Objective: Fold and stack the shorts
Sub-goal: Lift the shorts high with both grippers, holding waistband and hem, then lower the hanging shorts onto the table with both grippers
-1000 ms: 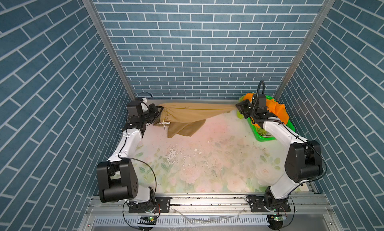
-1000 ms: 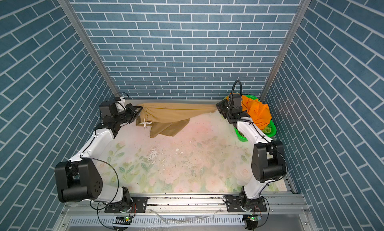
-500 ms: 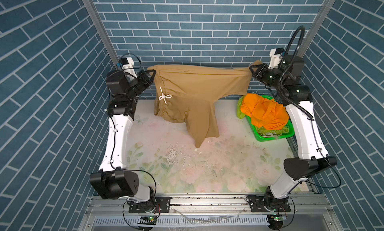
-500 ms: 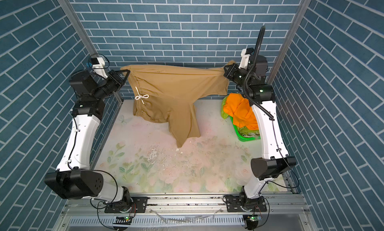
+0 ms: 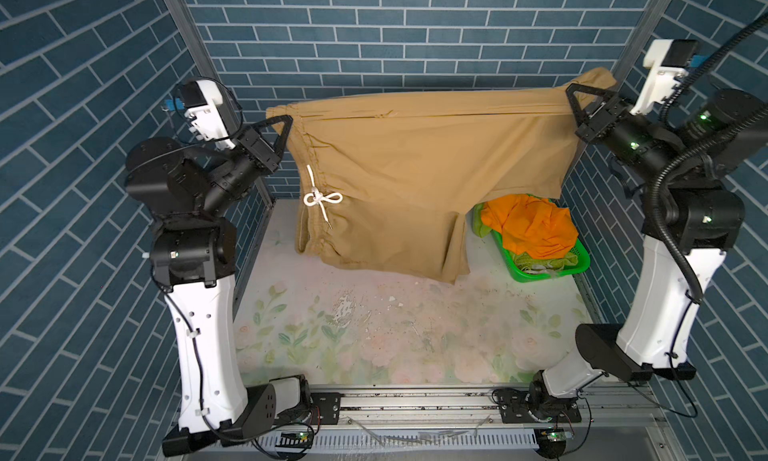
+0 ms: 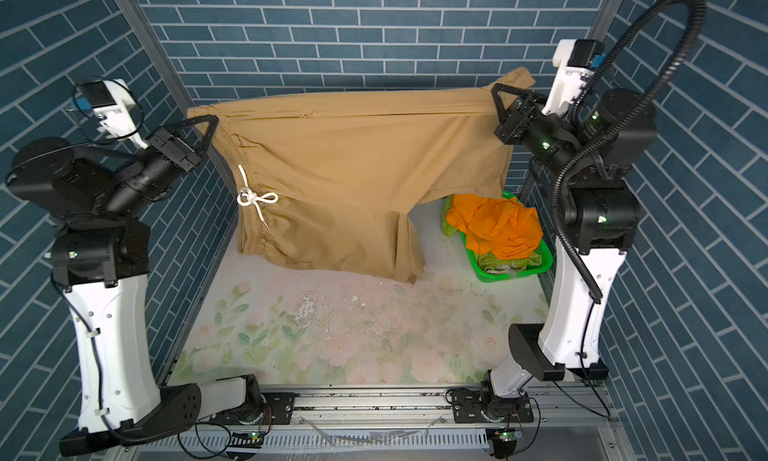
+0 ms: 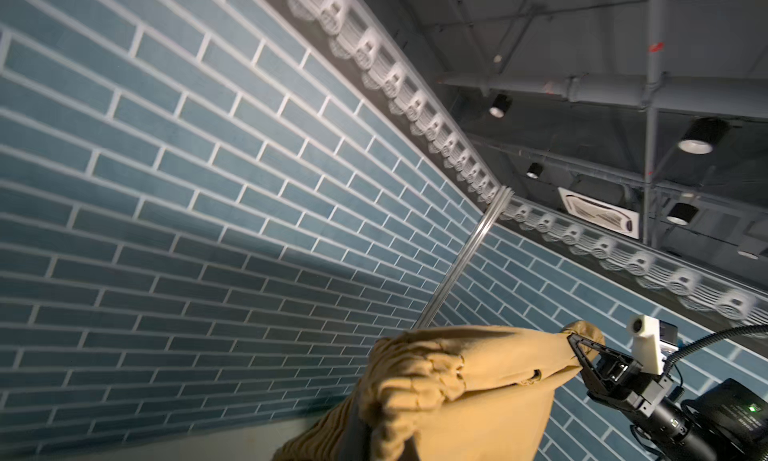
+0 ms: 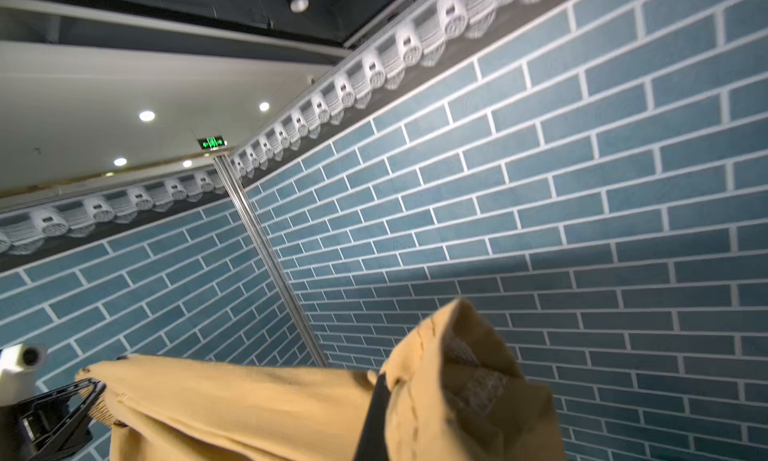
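Note:
The tan shorts (image 5: 415, 176) (image 6: 353, 168) hang spread in the air over the back of the table. Their gathered waistband and white drawstring bow (image 5: 322, 199) are on the left side. My left gripper (image 5: 286, 124) (image 6: 212, 124) is shut on the waistband corner. My right gripper (image 5: 571, 95) (image 6: 496, 93) is shut on the opposite upper corner, at a leg hem. In each wrist view tan cloth (image 7: 478, 388) (image 8: 249, 400) bunches around a dark finger (image 7: 354, 440) (image 8: 371, 421). The orange shorts (image 5: 532, 226) (image 6: 494, 226) lie heaped on lime green shorts (image 5: 482, 226) in the basket.
The green perforated basket (image 5: 540, 274) (image 6: 511, 274) stands at the back right of the floral table (image 5: 374, 338). Blue brick walls close in the back and both sides. The hanging leg's lowest edge hangs well above the table surface.
Both arms have risen from low at the table's back and moved apart. The tan shorts went up with them and now hang stretched between the two grippers.

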